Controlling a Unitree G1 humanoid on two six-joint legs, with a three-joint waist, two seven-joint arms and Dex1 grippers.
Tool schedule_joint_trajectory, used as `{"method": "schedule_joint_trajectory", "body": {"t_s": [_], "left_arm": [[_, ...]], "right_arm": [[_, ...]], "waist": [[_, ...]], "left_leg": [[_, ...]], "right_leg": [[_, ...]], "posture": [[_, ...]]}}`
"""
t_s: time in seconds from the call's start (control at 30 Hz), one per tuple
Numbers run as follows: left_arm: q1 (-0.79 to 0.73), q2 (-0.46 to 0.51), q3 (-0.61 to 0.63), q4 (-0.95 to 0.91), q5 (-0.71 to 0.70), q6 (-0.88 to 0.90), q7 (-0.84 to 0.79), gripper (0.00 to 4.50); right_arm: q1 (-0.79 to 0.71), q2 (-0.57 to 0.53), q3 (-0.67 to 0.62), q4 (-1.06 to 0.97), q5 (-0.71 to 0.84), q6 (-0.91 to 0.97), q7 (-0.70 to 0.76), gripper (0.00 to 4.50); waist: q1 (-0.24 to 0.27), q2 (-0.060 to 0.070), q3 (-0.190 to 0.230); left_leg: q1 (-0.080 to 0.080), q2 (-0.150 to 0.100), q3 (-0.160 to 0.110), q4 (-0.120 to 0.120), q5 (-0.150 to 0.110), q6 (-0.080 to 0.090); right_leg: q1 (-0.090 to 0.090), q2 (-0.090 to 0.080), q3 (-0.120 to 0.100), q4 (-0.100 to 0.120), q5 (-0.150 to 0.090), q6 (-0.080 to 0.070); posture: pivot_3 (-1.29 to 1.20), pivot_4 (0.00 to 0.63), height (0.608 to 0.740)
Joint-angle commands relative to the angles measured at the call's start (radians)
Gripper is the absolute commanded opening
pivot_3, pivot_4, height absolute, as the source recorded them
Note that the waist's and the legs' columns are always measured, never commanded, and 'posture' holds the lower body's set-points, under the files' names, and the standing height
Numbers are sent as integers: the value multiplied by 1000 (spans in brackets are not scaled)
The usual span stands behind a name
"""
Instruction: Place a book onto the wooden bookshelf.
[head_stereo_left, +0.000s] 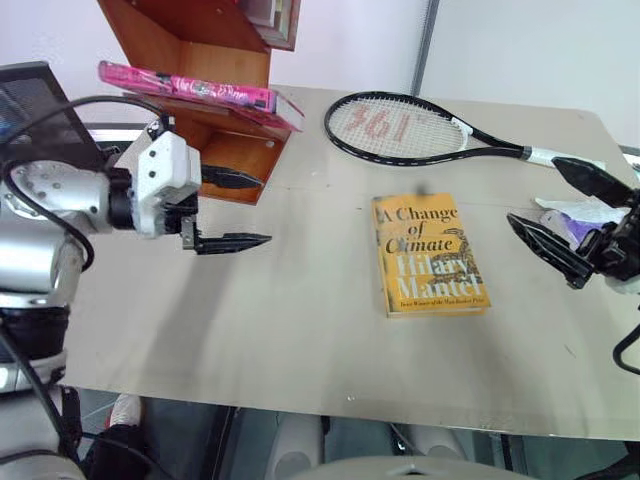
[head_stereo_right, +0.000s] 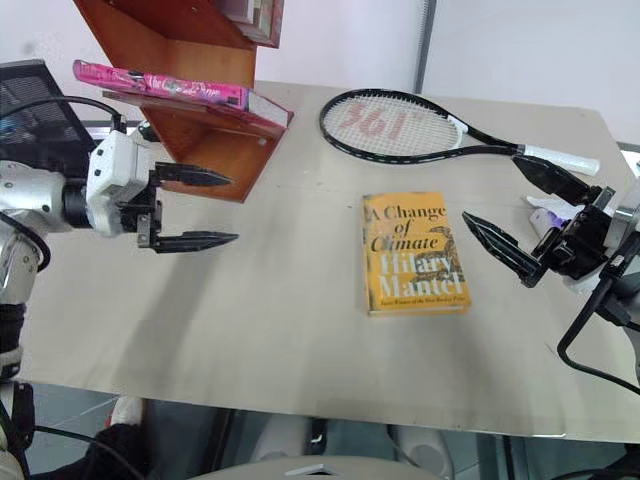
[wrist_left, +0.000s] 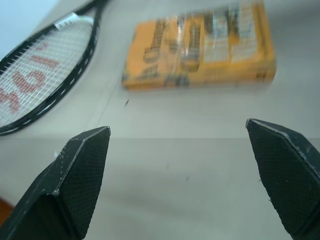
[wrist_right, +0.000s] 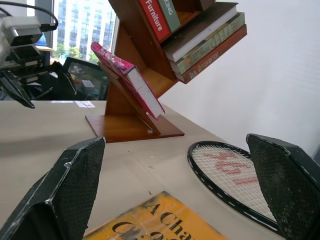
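The pink book (head_stereo_left: 190, 87) lies flat on a slanted board of the wooden bookshelf (head_stereo_left: 235, 155) at the table's back left, and its white page edges show in the right wrist view (wrist_right: 145, 92). My left gripper (head_stereo_left: 266, 210) is open and empty. It hovers over the table just in front of the shelf base, apart from the book, pointing toward the middle of the table. My right gripper (head_stereo_left: 532, 190) is open and empty above the table's right side, pointing toward the shelf.
A yellow-orange "A Change of Climate" book (head_stereo_left: 430, 255) lies flat at mid-table. A black tennis racket (head_stereo_left: 400, 128) lies behind it. Several other books (wrist_right: 200, 35) sit stacked on the shelf's upper boards. White and purple clutter (head_stereo_left: 572, 215) lies near the right edge.
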Motion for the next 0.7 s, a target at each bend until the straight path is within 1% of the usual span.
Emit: {"method": "schedule_joint_trajectory", "body": {"t_s": [0.03, 0.13, 0.17, 0.23, 0.3, 0.47, 0.57, 0.7], "left_arm": [[26, -100, 45, -111, -66, 71, 160, 4490], [10, -261, 49, -119, -86, 60, 302, 4490], [14, -297, 44, -119, -75, 37, 323, 4490], [33, -301, 10, -132, -77, 54, 285, 4490], [45, -319, 1, -134, -87, 71, 295, 4490], [160, -351, 9, -76, -55, -4, 275, 4490], [253, -326, 29, -20, -22, -63, 234, 4490], [336, -294, 60, -3, -27, -68, 213, 4490]], "right_arm": [[-4, -13, -29, -30, 22, 0, 3, 4500], [11, -16, -47, -48, 35, 10, -3, 4500], [18, -17, -53, -54, 38, 12, -4, 4500], [36, -16, -67, -65, 41, 15, -9, 4500], [63, -15, -81, -77, 43, 17, -14, 4500], [169, 16, -135, -72, 38, 8, -3, 4500], [255, 32, -163, -59, 12, 1, 19, 4500], [370, 40, -187, -28, -51, 1, 36, 4500]], "waist": [[3, 0, 0], [15, 1, 0], [17, 0, 0], [17, 0, 0], [16, 0, 0], [16, 1, -1], [15, 1, -1], [16, 1, -1]], "left_leg": [[0, 0, 0, 0, 0, 0], [-1, -1, 0, 1, 0, 0], [-1, -1, 0, 1, 0, 0], [-1, -1, -1, 1, 0, 0], [-1, -1, -1, 0, 0, 0], [-1, -1, -1, 0, 0, 0], [0, -1, -1, 0, 0, 0], [0, 0, 0, 0, 0, 0]], "right_leg": [[0, 0, 0, 0, 0, 0], [1, 0, 0, -1, 0, 0], [1, 0, 0, -2, 0, 0], [1, 1, -1, -2, 0, 0], [1, 1, -1, -2, 0, 0], [1, 1, -1, -2, 0, 0], [1, 0, -1, -2, 0, 0], [1, -1, -1, -2, -1, -2]], "posture": [[0, 150, 740], [0, 150, 740], [0, 150, 740], [0, 150, 740], [0, 150, 740], [0, 150, 740], [0, 150, 740], [0, 150, 740]]}}
